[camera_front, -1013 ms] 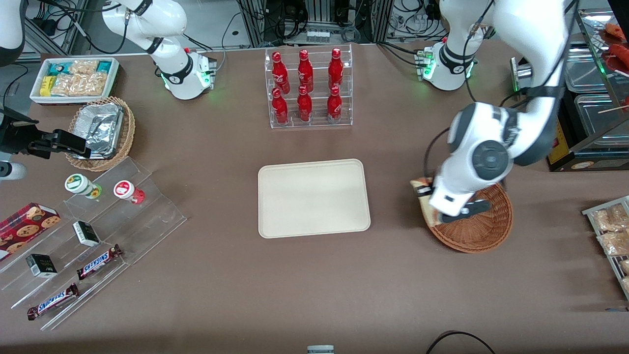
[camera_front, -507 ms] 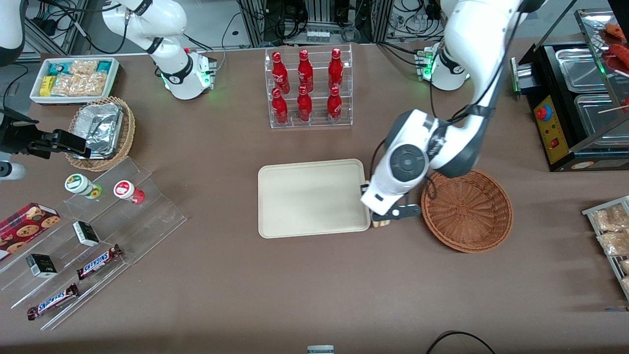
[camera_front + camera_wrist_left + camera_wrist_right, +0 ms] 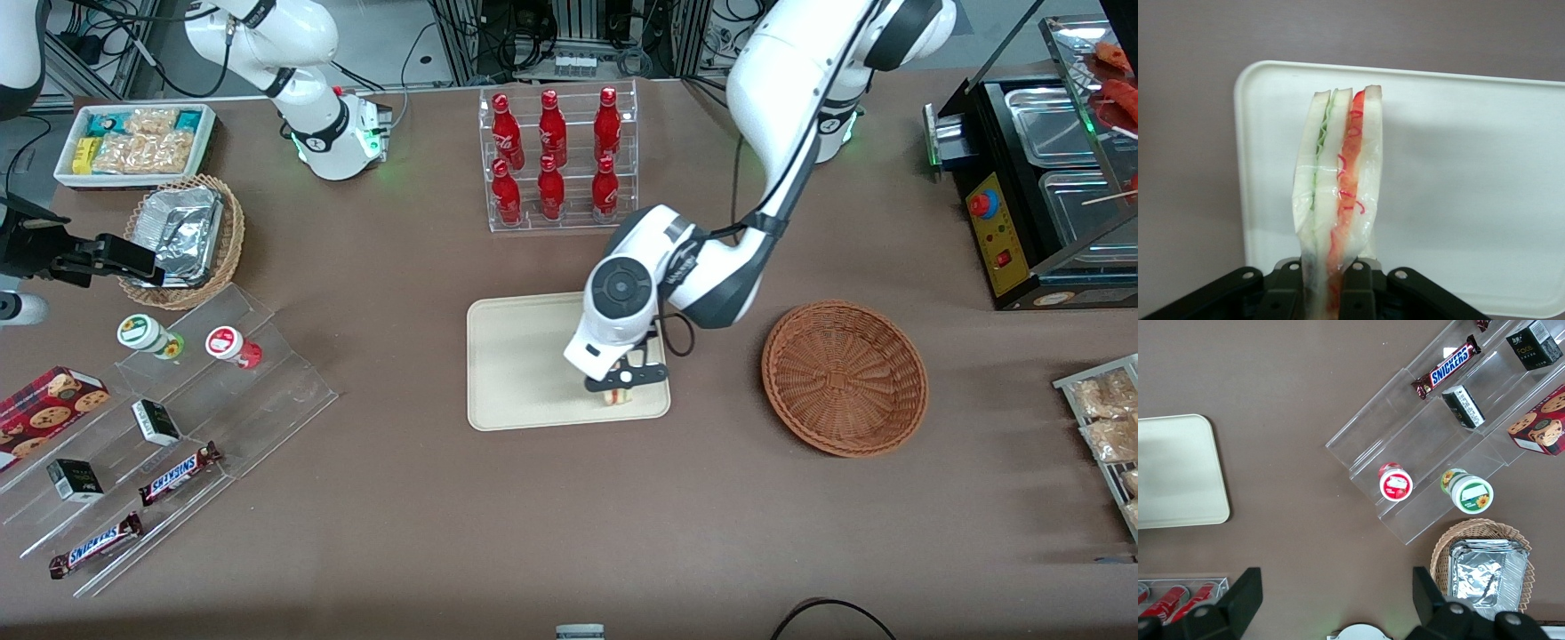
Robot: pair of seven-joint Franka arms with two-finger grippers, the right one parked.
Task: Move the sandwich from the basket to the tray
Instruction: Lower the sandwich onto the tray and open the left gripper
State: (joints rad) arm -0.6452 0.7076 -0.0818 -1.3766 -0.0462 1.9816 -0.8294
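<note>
My left gripper (image 3: 622,384) hangs over the corner of the cream tray (image 3: 524,356) nearest the front camera, on the basket's side. It is shut on the sandwich (image 3: 616,396), a wrapped wedge of pale bread with green and red filling. In the left wrist view the black fingers (image 3: 1358,290) pinch the sandwich (image 3: 1338,193) at its lower end, with the tray (image 3: 1471,180) beneath it. The round reddish-brown wicker basket (image 3: 845,378) stands beside the tray toward the working arm's end and holds nothing.
A clear rack of red bottles (image 3: 556,160) stands farther from the camera than the tray. Toward the parked arm's end are a tan basket with foil containers (image 3: 182,236), a white bin of snacks (image 3: 133,142) and a clear stepped stand with bars (image 3: 169,418). A metal food warmer (image 3: 1049,178) is at the working arm's end.
The gripper lifted the sandwich out of the reddish-brown basket and carried it sideways across the gap to above the tray's near corner. The basket is left with nothing in it.
</note>
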